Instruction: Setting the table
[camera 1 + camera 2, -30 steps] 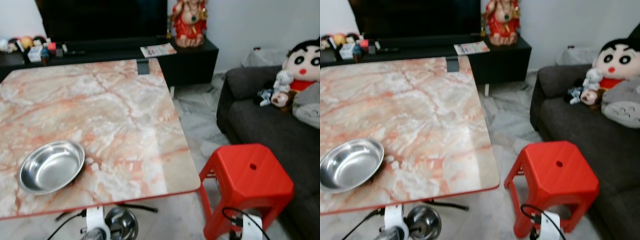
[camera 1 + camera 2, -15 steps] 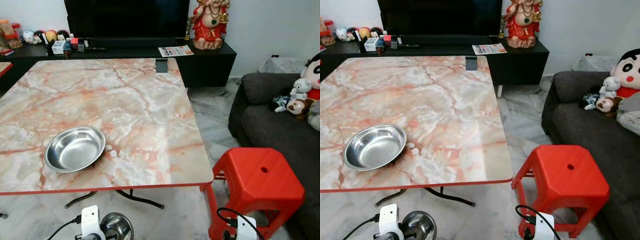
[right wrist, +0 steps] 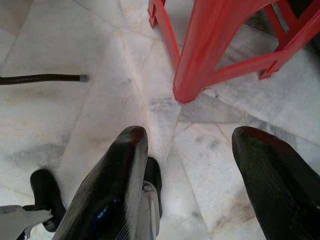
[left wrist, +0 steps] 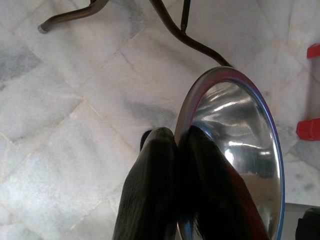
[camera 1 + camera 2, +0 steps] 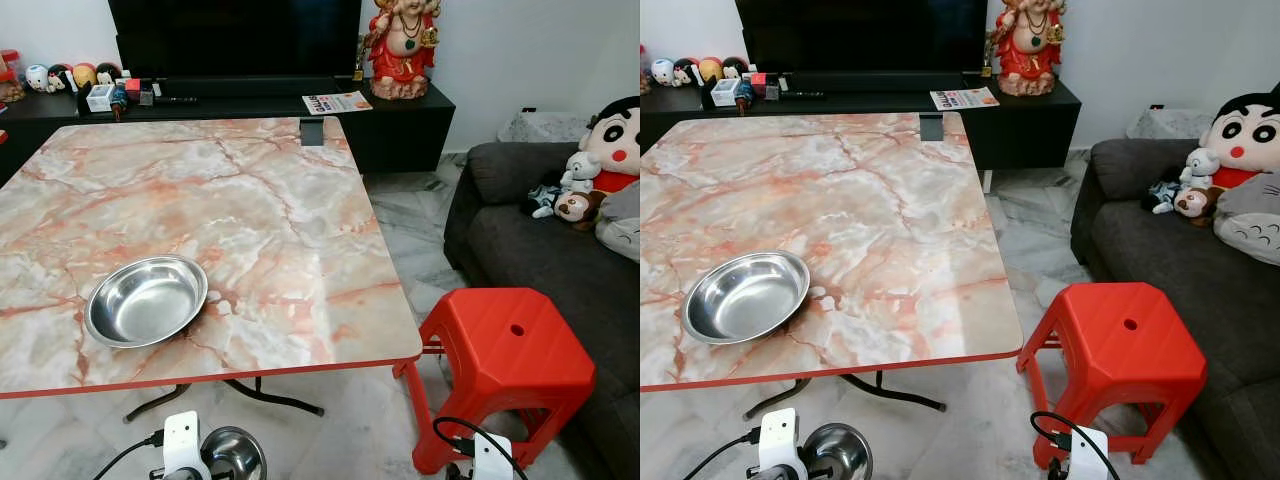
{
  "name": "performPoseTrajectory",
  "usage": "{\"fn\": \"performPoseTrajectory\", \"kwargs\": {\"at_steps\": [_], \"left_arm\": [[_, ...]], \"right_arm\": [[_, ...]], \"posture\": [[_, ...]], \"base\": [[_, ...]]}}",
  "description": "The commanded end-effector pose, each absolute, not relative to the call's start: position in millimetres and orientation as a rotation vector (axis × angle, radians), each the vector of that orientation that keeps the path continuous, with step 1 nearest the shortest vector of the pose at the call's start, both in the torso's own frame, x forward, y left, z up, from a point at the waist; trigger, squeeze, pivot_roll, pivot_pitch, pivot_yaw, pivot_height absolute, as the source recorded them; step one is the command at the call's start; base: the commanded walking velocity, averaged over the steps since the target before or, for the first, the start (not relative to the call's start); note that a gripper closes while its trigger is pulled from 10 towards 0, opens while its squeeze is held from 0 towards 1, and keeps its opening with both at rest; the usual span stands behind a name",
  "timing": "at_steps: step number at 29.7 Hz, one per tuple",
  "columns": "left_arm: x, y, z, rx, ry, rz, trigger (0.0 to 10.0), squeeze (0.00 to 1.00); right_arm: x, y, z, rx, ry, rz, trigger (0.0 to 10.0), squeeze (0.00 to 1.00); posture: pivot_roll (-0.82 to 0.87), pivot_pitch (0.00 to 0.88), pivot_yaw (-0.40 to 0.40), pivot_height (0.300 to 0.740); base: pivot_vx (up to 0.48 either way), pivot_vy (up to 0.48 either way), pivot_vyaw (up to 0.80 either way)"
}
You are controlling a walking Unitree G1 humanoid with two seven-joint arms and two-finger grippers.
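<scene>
Left wrist view — gripper [image 4: 176, 145] on bowl [image 4: 235, 145]

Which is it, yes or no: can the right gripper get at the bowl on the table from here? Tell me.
Probably not yet. The right gripper hangs open, low beside the red stool, while the bowl sits toward the table's left near edge.

Each wrist ends in a small white block with a dark round hole on its face and a thin black cable looping out of it, seen on the left arm [image 5: 182, 440] and on the right arm [image 5: 490, 458]. The left gripper [image 4: 175, 145] has 2 long, glossy black fingers [image 4: 150, 190] with rounded tips. The right gripper [image 3: 192, 145] shows 2 matching black fingers [image 3: 117, 180], thick and smooth, above a bit of white and grey housing.
</scene>
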State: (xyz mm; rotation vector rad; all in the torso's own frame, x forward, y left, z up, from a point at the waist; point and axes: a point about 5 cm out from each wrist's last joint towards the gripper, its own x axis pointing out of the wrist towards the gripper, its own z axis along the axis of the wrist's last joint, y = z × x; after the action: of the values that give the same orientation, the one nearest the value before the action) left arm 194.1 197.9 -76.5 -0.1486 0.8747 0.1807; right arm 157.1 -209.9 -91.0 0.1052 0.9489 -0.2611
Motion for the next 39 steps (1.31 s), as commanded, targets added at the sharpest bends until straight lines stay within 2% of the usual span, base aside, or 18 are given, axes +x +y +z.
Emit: {"fn": "performPoseTrajectory", "kwargs": {"at_steps": [1, 10, 27, 31, 33, 39], "left_arm": [[194, 198, -77, -0.130, 0.890, 0.177, 10.0, 0.00], [194, 198, -77, -0.133, 0.892, 0.180, 10.0, 0.00], [191, 200, -78, -0.133, 0.876, 0.205, 10.0, 0.00], [180, 209, -80, -0.125, 0.862, 0.287, 10.0, 0.00], [171, 226, -79, -0.131, 0.823, 0.407, 10.0, 0.00], [161, 251, -73, -0.087, 0.737, 0.559, 10.0, 0.00]], "right_arm": [[159, -212, -90, 0.084, 0.941, -0.259, 10.0, 0.00], [158, -211, -90, 0.090, 0.947, -0.255, 10.0, 0.00], [157, -211, -91, 0.093, 0.953, -0.250, 10.0, 0.00], [157, -211, -91, 0.094, 0.953, -0.251, 10.0, 0.00], [156, -210, -91, 0.095, 0.953, -0.249, 10.0, 0.00], [156, -210, -91, 0.090, 0.955, -0.240, 10.0, 0.00]], "posture": [[-0.06, 0.000, -0.027, 0.740], [-0.06, 0.000, -0.029, 0.740], [-0.06, 0.000, -0.029, 0.740], [-0.06, 0.000, -0.026, 0.740], [-0.04, 0.000, -0.029, 0.740], [-0.02, 0.000, -0.040, 0.740]], "base": [[0.000, -0.480, 0.00], [0.000, -0.465, 0.00], [0.000, 0.000, 0.00], [0.000, 0.000, 0.00], [0.000, 0.000, 0.00], [0.000, 0.000, 0.00]]}}
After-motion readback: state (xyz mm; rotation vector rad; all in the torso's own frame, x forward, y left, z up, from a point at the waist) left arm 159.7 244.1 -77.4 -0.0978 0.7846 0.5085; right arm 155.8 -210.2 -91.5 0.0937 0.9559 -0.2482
